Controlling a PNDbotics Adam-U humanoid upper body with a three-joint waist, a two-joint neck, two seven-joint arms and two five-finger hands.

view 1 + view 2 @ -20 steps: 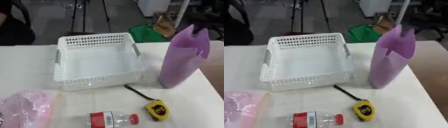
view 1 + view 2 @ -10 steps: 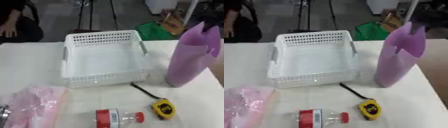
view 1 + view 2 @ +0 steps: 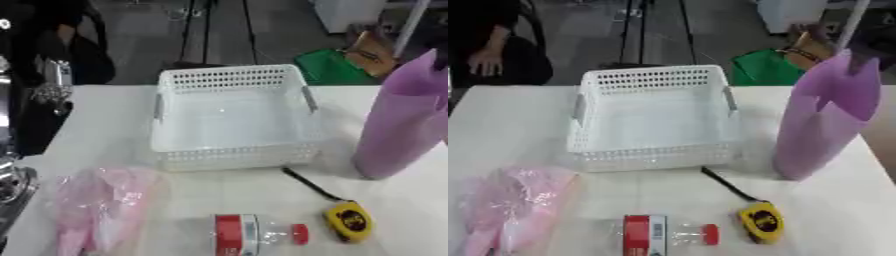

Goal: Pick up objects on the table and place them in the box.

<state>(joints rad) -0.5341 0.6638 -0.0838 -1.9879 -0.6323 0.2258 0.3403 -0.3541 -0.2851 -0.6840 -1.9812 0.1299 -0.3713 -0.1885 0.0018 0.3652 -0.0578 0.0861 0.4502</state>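
Right of the white perforated plastic basket [image 3: 654,117] stands the tall purple pouch. Before the basket lie a pink plastic bag [image 3: 514,210], a clear red-capped bottle [image 3: 667,234] and a yellow tape measure [image 3: 761,222].

Two eyes in the head, side by side, looking down from the near edge of the table [image 3: 500,115] toward the far edge. Both close, sharing the white basket [image 3: 654,120] and near-edge things; right eye shifted slightly rightward.
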